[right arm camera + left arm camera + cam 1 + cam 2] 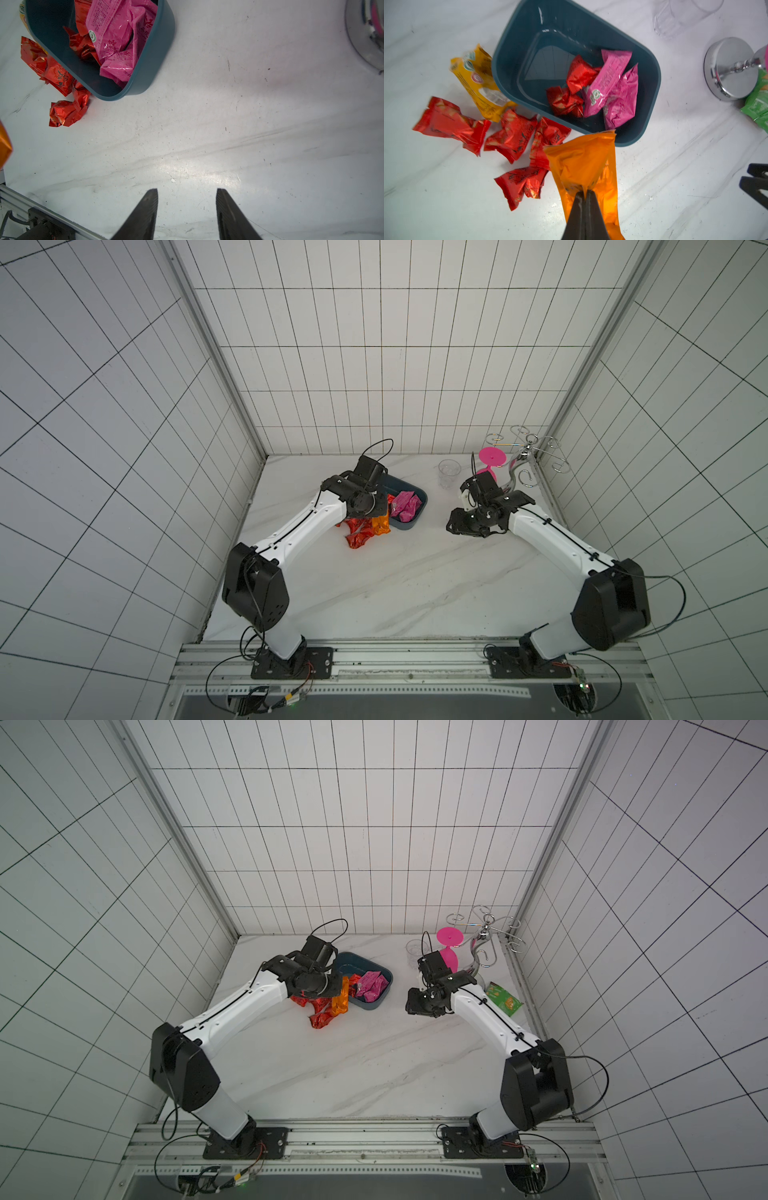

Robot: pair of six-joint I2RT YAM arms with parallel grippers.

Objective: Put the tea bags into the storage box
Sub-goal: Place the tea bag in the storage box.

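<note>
the marble table [228,124] lies bare and wide between my two arms and on toward the front rail, with tiled walls closing the back and both sides. the box [651,93] sits toward the back, nearer my left arm, and the rounded end facing my right arm has open table beside it. my left hand [585,194] is pinched tight on the middle of an orange tea bag [583,164], the foil creasing where it is gripped. one end of the bag reaches the box's near rim, though i cannot tell whether it touches. my right hand [186,192] hangs over bare table, its fingers moderately apart and holding nothing. four red tea bags [512,135], crumpled and shiny, lie loose on the table just beside the box, and a yellow tea bag [479,83] rests against its outer wall. inside, two smoother pink tea bags [610,87] lie against two more red ones at one end, and the other end shows smooth dark teal plastic. a clear cup [449,472], a chrome stand [733,68] and a green packet [503,999] crowd the back corner by my right arm.
</note>
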